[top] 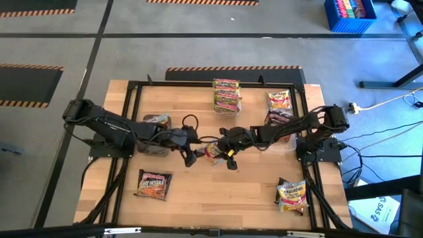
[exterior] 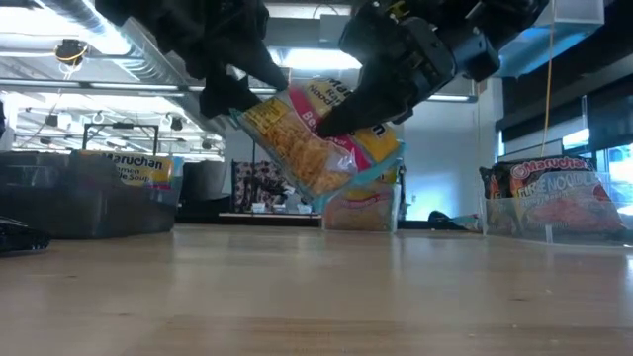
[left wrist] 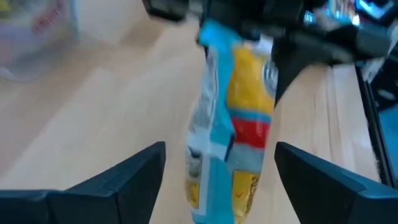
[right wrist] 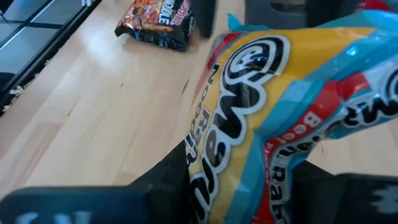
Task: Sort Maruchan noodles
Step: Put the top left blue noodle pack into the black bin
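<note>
From above, I see both arms meeting over the middle of the counter (top: 198,198), with the yellow packet (top: 214,151) between the left gripper (top: 190,156) and the right gripper (top: 229,158). The stack of green packets (top: 227,94) lies beyond it, toward the counter's far edge.

At counter level the yellow packet (exterior: 318,138) hangs tilted, clear of the wood, with the right gripper (exterior: 361,114) clenched on its upper part. I judge this a handover.

Through the left wrist camera my left fingers (left wrist: 134,177) stand spread wide on either side of the packet (left wrist: 233,134), not touching it. So I would bring that arm in and close its fingers on the packet to take it.

The right wrist camera shows the packet (right wrist: 267,106) pinched between its fingers; a dark brown packet (right wrist: 157,18) lies farther off. I would keep this grip firm until the left fingers have closed.
</note>
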You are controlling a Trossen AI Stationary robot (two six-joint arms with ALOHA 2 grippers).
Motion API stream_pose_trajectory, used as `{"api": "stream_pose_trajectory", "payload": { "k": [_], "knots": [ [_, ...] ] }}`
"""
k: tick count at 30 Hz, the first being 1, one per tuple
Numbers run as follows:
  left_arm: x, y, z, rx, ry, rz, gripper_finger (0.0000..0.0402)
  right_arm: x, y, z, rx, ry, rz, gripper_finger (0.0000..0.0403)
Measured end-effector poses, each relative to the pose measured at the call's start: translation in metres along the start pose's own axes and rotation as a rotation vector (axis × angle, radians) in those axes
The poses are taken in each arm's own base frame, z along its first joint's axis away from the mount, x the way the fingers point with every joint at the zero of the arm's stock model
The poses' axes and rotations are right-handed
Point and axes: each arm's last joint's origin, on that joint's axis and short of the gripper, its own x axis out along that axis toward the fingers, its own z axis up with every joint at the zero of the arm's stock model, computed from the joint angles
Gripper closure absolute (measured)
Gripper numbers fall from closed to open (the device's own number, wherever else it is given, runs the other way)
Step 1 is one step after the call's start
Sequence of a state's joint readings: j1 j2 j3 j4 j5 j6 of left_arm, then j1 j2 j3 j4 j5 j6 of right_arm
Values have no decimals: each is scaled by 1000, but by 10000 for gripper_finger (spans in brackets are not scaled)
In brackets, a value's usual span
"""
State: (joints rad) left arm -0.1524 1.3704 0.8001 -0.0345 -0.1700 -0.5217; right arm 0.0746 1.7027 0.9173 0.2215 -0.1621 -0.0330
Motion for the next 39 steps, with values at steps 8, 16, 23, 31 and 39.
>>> {"api": "stream_pose_trajectory", "payload": {
  "k": [8,16,23,31,39],
  "knots": [
    [21,0,-13,8,97,-55,107,-7,0,18,-17,-73,-9,290],
    [27,1,-14,10,97,-57,149,-8,0,24,-15,-82,0,272],
    [27,1,-10,39,56,-69,222,-8,-1,25,-12,-90,0,246],
    [27,1,-9,59,45,-60,252,-15,1,26,-1,-64,9,182],
    [26,-6,-10,169,19,-67,254,-78,8,26,84,207,-24,120]
  ]
}}
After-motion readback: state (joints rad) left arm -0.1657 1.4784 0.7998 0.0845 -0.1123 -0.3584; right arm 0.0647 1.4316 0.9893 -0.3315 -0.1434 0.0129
